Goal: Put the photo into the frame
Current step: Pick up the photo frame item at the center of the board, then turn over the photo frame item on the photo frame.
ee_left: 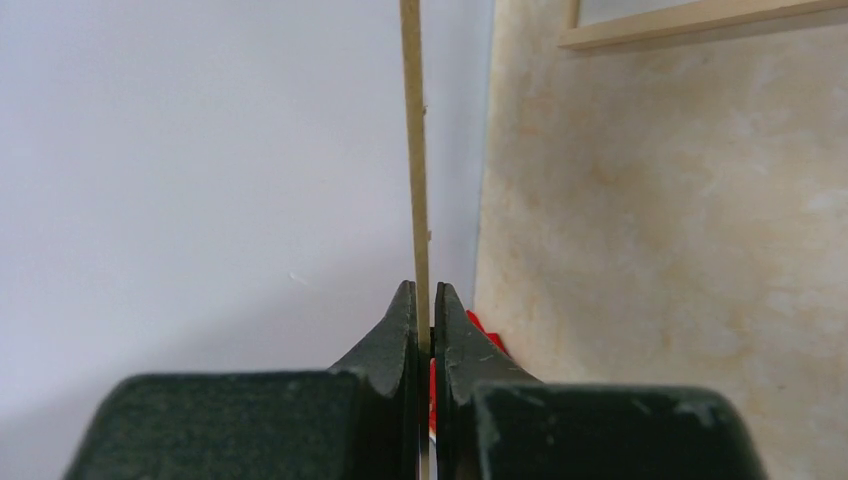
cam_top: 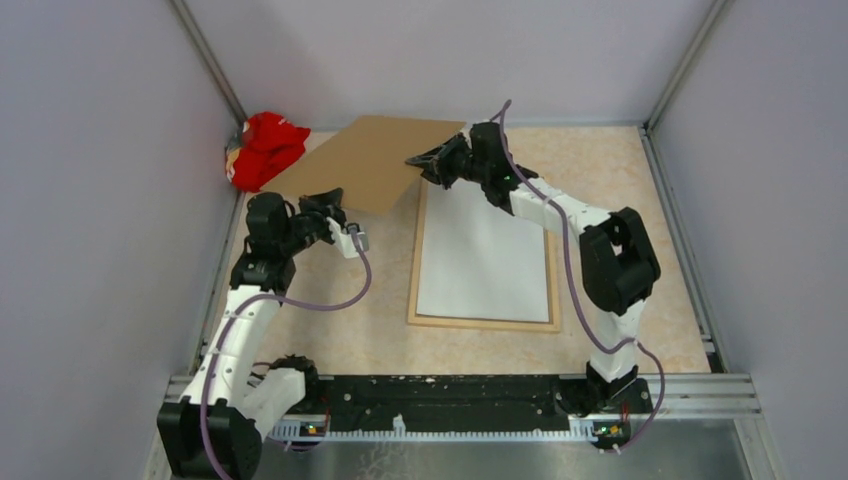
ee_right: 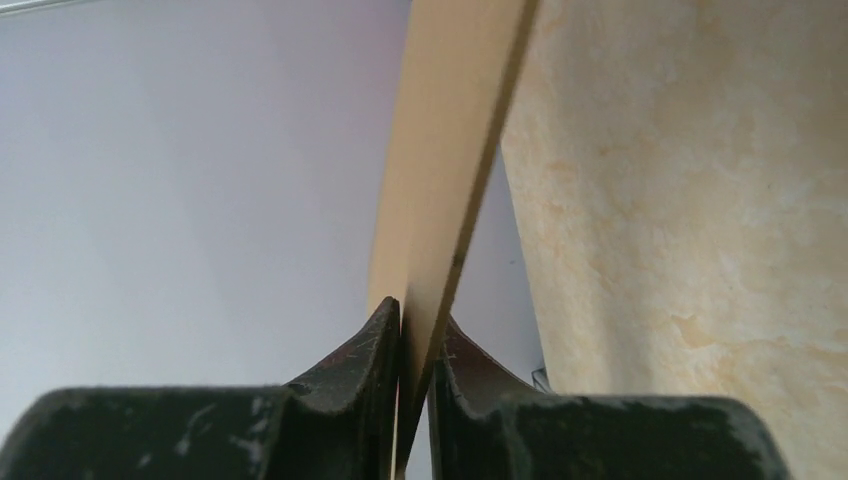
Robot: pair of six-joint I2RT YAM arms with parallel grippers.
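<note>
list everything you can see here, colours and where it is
frame: 1, light wood, flat on the table, centre-right
photo: 1, whitish back up, lying inside the frame
backing board: 1, brown, held off the table at far centre-left, its right corner over the frame's far-left corner
bundle: 1, red, cloth-like, far-left corner
table: 1, mottled beige
walls: grey, on three sides
left tool: 1, black, shut on the middle of the backing board's near edge
right tool: 1, black, opening at the middle of the backing board's right edge
arms: 2, white and black, bases at the near edge
</note>
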